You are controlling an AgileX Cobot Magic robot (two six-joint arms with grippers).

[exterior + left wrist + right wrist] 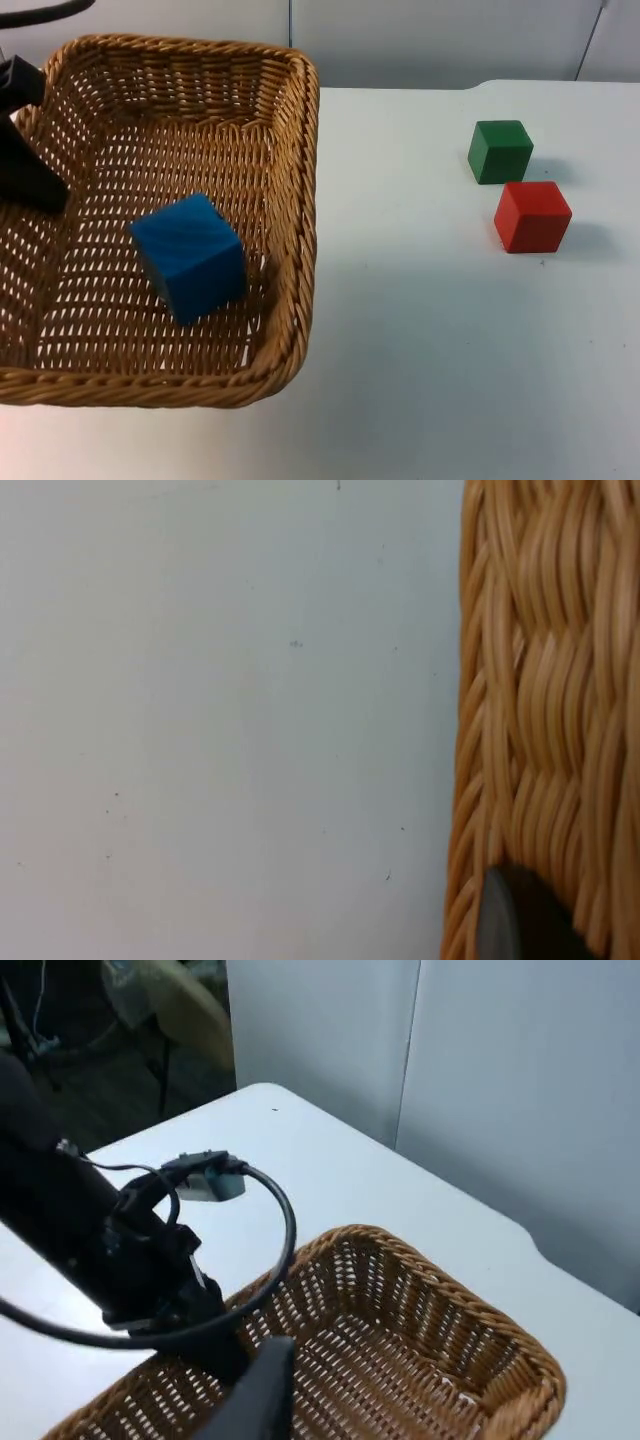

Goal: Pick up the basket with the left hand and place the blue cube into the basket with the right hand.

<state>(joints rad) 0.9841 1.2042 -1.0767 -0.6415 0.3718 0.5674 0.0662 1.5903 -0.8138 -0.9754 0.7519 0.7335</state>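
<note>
The woven wicker basket [300, 200] is at the table's left, and the blue cube [190, 255] lies tilted on its floor. My left gripper [40, 185] is shut on the basket's left rim, with one black finger reaching inside. In the left wrist view the basket wall [540, 680] runs beside the white table, with a fingertip [520, 920] pressed on the weave. My right gripper [262, 1400] is drawn back high over the table and faces the basket [450, 1330] and the left arm [110, 1250] from a distance.
A green cube [500, 150] and a red cube [532, 216] stand close together on the white table [420, 330] at the right. The grey partition wall [440, 40] closes off the far side.
</note>
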